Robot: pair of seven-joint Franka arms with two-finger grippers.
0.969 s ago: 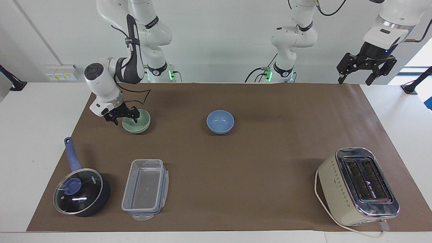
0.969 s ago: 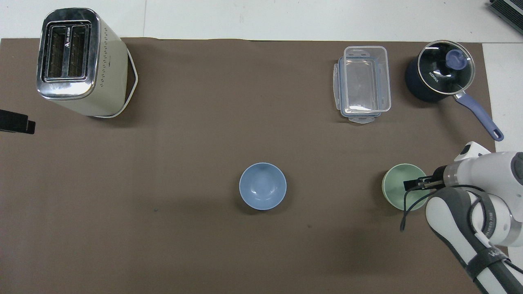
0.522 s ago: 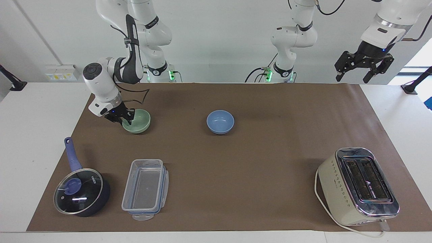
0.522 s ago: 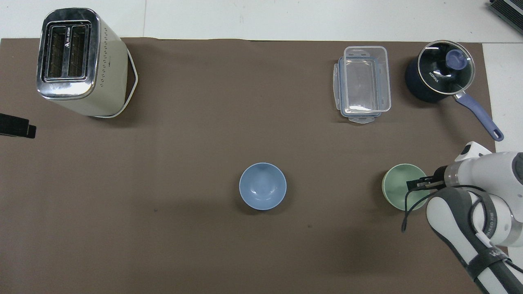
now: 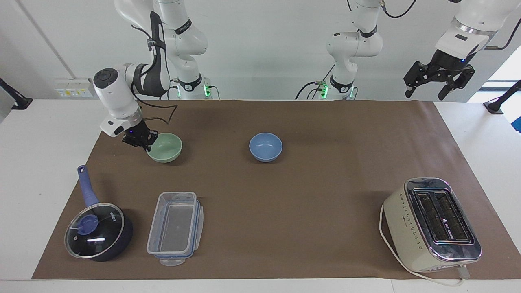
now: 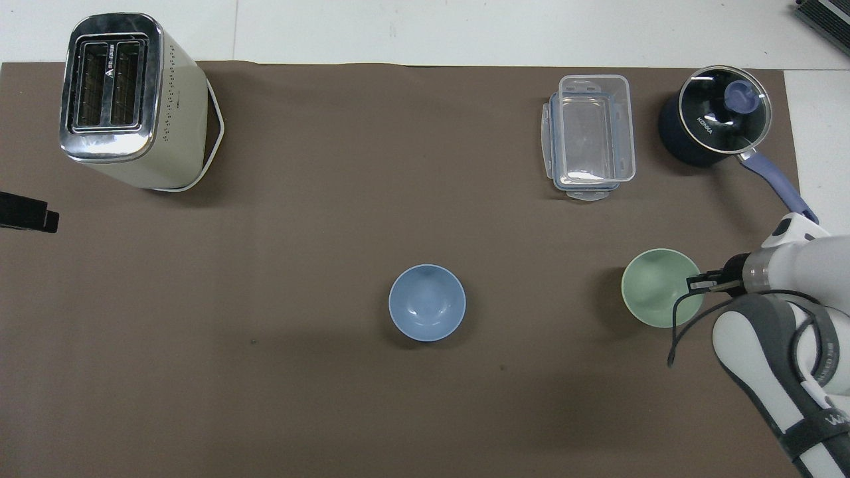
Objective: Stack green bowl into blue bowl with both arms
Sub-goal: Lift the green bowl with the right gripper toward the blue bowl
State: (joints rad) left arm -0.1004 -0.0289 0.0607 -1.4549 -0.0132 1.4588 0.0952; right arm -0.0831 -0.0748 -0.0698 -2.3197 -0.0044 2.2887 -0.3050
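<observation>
I saw the brown mat (image 5: 309, 195) covering most of the white table (image 5: 44, 162), and I took the blue bowl (image 5: 265, 146) at its centre as my reference. The cream two-slot toaster (image 5: 431, 226) stood farther from the robots than the blue bowl, toward the left arm's end of the table. The dark-blue lidded saucepan (image 5: 99, 231) and the clear plastic container (image 5: 176, 228) beside it also lay farther from the robots than the blue bowl, toward the right arm's end.

The green bowl (image 5: 165, 147) was well apart from the blue bowl, level with it, toward the right arm's end. It appeared slightly tipped, its gripped edge raised; I could not confirm whether its base was on the mat.

The right gripper (image 5: 145, 142) was clenched on the green bowl's rim, at the side away from the blue bowl. In the overhead view its fingertips (image 6: 694, 284) met at that rim.

The left gripper (image 5: 437, 81) hung in the air with its fingers spread and nothing between them, over the mat's edge at the left arm's end, well apart from the blue bowl. The left arm was waiting.
</observation>
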